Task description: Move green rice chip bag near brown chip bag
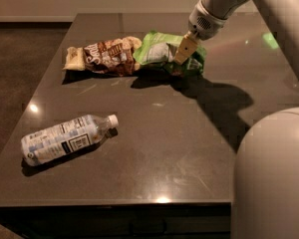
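Ok so from my seat: there's 1 green rice chip bag (pixel 158 51) and it's sitting at the far side of the table (pixel 189 148), a bit right of the middle. Its left end is right up against the brown chip bag (pixel 107 58), looks like touching or even slightly overlapping the brown one's right end. Only 1 brown bag too, lying lengthwise with its pale ends pointing left and right. The gripper (pixel 183 51) is down on the right half of the green bag. The tan fingers are moving apart at the crumpled foil, so as far as I can see it's open with nothing in its grasp. There's just 1 arm (pixel 214 6), coming in from the upper right and angled down to the bag, throwing a big dark shadow on the tabletop to the right of and below the bags. Further out, 1 clear water bottle (pixel 65 139) lies on its side near the front left of the table, white cap pointing right, well apart from both bags. The big pale rounded bit of the robot's body (pixel 271 178) fills the bottom right corner.
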You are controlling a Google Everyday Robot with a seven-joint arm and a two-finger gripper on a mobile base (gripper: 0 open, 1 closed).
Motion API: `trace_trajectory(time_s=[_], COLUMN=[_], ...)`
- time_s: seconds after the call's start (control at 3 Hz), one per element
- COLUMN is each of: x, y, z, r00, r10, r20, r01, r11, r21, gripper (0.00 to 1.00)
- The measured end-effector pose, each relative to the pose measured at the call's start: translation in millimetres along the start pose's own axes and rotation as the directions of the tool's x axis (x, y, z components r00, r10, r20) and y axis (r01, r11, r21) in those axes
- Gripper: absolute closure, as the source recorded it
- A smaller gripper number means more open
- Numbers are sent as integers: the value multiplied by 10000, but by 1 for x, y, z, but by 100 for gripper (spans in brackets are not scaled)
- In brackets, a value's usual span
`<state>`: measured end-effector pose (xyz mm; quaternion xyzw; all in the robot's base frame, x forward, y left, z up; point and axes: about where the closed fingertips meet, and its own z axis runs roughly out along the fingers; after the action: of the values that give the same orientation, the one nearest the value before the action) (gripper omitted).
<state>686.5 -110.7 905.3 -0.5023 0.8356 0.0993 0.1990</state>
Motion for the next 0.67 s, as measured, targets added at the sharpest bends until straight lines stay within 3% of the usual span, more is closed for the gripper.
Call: trace_trajectory(time_s=[0.33,0.67], x=[-1,-2], y=[0,-1], z=[3,6], r00=[10000,10000], r10=[-23,-27], r20=[6,16], r01=[23,27], r11=[10000,10000], r21=[-10,-17], gripper=[5,0])
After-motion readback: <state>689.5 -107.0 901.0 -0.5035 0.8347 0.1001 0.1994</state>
